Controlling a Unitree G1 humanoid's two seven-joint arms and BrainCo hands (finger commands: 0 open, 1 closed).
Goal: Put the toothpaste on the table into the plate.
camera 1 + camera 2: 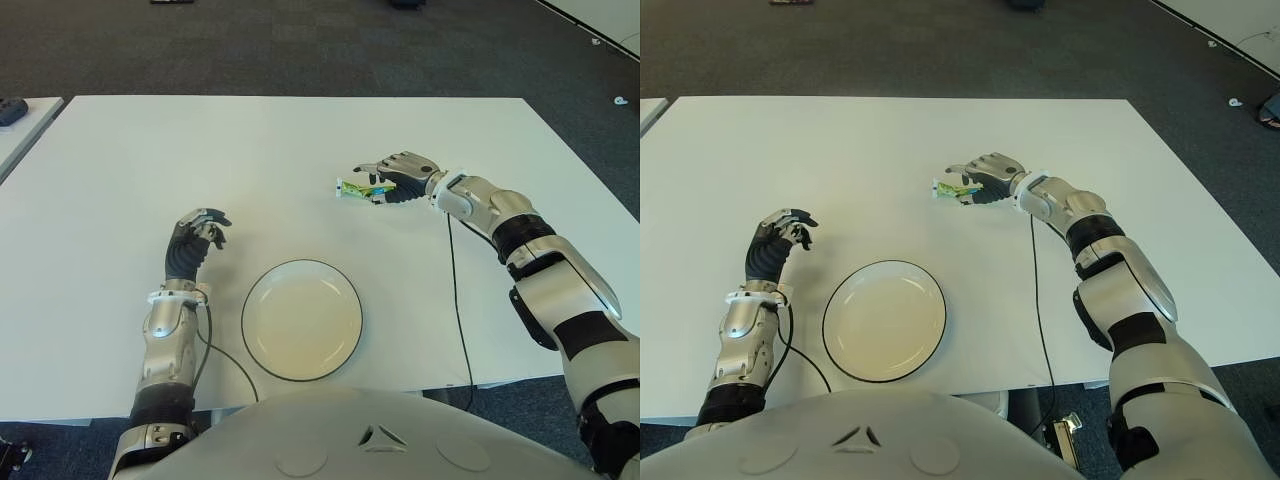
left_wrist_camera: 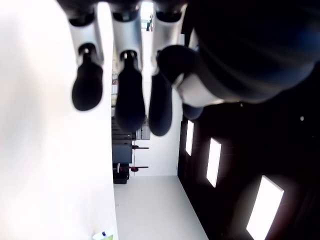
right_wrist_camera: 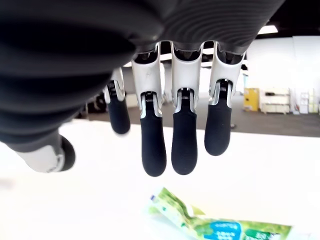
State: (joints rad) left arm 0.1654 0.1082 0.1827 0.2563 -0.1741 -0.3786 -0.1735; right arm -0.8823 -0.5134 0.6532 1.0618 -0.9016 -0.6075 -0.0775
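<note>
the right robot hand (image 1: 385,185) is spread open above the toothpaste (image 1: 354,188), nothing held; the fingers (image 3: 153,150) should be closed squarely around it. the left robot hand (image 1: 195,240) is shown empty, loosely curled, over the left-middle of the desk, beside the plate (image 1: 300,318).

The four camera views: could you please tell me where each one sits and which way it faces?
Left eye view: on the head, facing forward and down at the table; both arms show, with the plate nearest.
Right eye view: beside it, showing the same scene, slightly shifted.
Left wrist view: on the left wrist, looking along the left hand, which holds nothing.
Right wrist view: on the right wrist, looking past the right hand to the toothpaste.
Shared: the toothpaste shows in both eye views and the right wrist view.
</note>
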